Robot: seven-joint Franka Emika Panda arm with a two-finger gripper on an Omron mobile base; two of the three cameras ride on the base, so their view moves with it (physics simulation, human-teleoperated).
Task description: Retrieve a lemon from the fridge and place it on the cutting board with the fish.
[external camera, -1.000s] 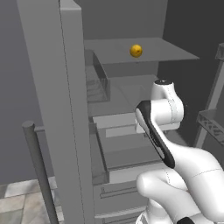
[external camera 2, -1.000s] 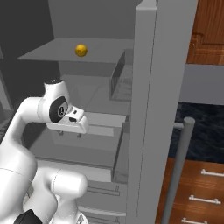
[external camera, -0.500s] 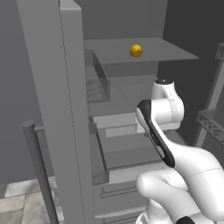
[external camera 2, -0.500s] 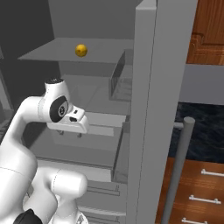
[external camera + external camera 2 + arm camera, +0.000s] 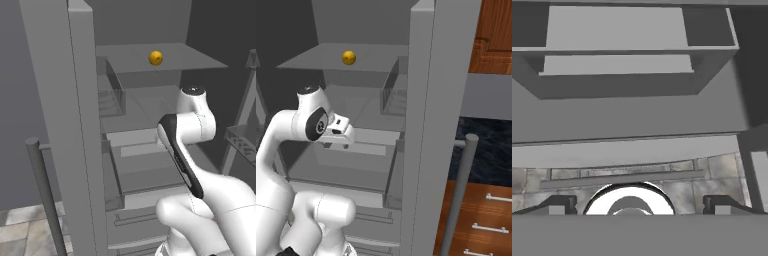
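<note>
Left base view: we see the fridge (image 5: 75, 130) standing open, its near door edge-on at the left of the frame with a bar handle (image 5: 46, 195) beside it.
Lemon: the lemon (image 5: 155, 58) sits alone on the top shelf (image 5: 195, 57), near that shelf's front edge; from the right base camera we find it at (image 5: 348, 57).
Arm: our white arm is folded in front of the lower shelves and drawers, below the lemon's shelf and well apart from the fruit.
Gripper: in the hand view our gripper (image 5: 639, 202) points down at a drawer front and floor tiles.
Fingers: spread wide, holding nothing.
</note>
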